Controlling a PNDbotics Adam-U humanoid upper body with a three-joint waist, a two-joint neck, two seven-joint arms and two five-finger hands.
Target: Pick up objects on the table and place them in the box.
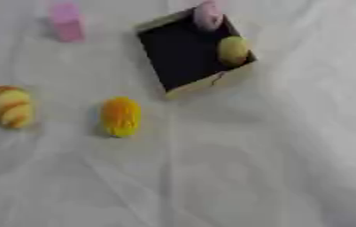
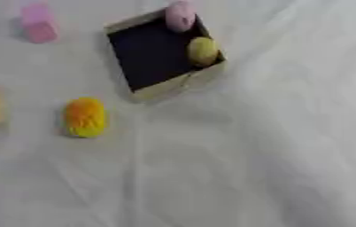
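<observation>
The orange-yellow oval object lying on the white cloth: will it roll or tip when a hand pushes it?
The orange-yellow oval object looks rounded, so it may roll sideways. It lies lengthwise and low, so tipping seems unlikely. The wrinkled white cloth would probably slow it.

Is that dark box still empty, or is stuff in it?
Not empty. The box holds a yellow round thing and a pink thing along its right side.

surface: white cloth spread right across the table | creases: long soft folds running through it
</observation>
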